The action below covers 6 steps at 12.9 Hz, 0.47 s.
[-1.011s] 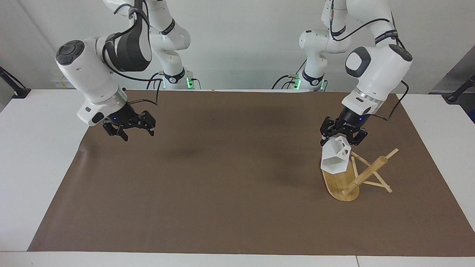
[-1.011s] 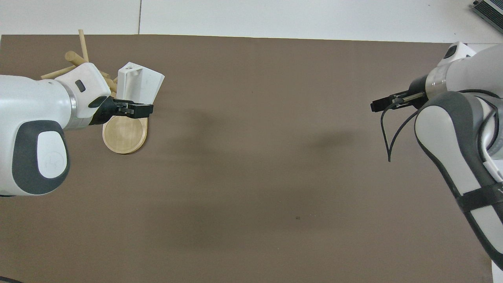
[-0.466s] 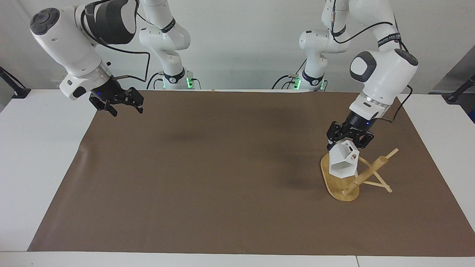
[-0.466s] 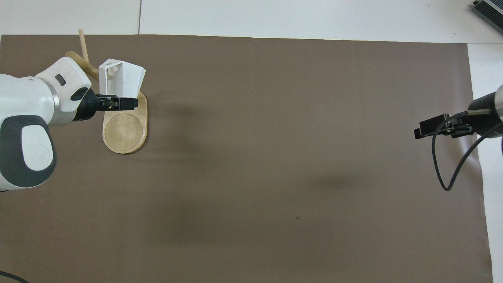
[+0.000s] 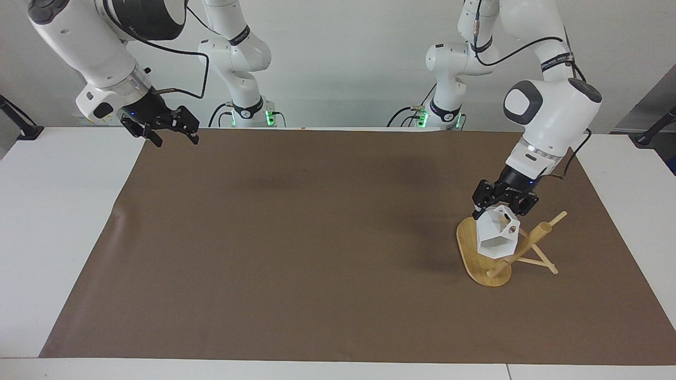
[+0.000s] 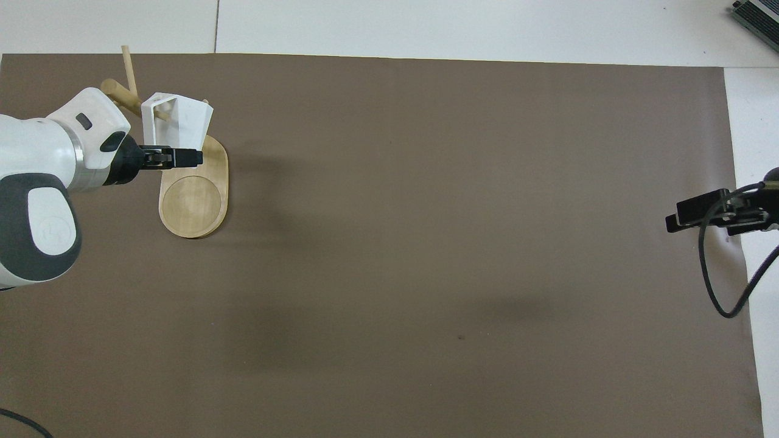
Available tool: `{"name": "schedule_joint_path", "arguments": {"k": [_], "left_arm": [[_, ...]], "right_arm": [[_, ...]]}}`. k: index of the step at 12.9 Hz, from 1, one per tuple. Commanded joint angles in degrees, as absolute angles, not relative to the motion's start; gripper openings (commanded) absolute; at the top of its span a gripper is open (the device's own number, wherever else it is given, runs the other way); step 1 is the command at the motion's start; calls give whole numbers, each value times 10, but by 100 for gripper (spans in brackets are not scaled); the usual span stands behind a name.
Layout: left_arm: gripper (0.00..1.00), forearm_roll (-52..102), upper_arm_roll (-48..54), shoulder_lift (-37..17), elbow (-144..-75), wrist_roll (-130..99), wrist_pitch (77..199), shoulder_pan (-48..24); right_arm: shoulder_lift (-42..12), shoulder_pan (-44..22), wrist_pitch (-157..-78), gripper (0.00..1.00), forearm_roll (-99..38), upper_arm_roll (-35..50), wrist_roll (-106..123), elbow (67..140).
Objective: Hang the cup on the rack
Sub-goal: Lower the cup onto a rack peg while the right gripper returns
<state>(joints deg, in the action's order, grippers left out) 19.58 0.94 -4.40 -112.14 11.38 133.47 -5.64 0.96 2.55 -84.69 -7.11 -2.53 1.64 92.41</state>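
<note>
The white faceted cup (image 5: 494,238) (image 6: 179,115) hangs in my left gripper (image 5: 504,207) (image 6: 182,157), which is shut on its upper edge. It hovers over the bamboo rack's oval base (image 5: 471,252) (image 6: 193,201), close against the thick post (image 5: 523,247) (image 6: 117,91). The handle's round hole (image 5: 511,228) faces the pegs, and in the overhead view a thin peg stick (image 6: 160,113) shows inside the handle. My right gripper (image 5: 176,138) (image 6: 694,213) is open and empty, raised over the mat's edge at the right arm's end of the table.
A brown mat (image 5: 317,237) covers most of the white table (image 5: 53,211). Thin pegs (image 5: 541,261) stick out from the rack toward the left arm's end. A grey object's corner (image 6: 758,15) lies on the table's edge farthest from the robots.
My left gripper carried the cup down and in toward the rack's post. The right arm lifted and drew back from over the mat to its own end of the table.
</note>
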Motion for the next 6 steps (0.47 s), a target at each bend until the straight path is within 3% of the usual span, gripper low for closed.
{"name": "schedule_joint_path", "arguments": {"k": [1, 6], "left_arm": [[0, 199, 13, -46, -1121, 110, 1350, -53], [0, 207, 12, -47, -1122, 99, 1352, -48]], "right_arm": [[17, 22, -834, 100, -54, -10, -18, 914], [19, 28, -845, 100, -52, -20, -3, 920]]}}
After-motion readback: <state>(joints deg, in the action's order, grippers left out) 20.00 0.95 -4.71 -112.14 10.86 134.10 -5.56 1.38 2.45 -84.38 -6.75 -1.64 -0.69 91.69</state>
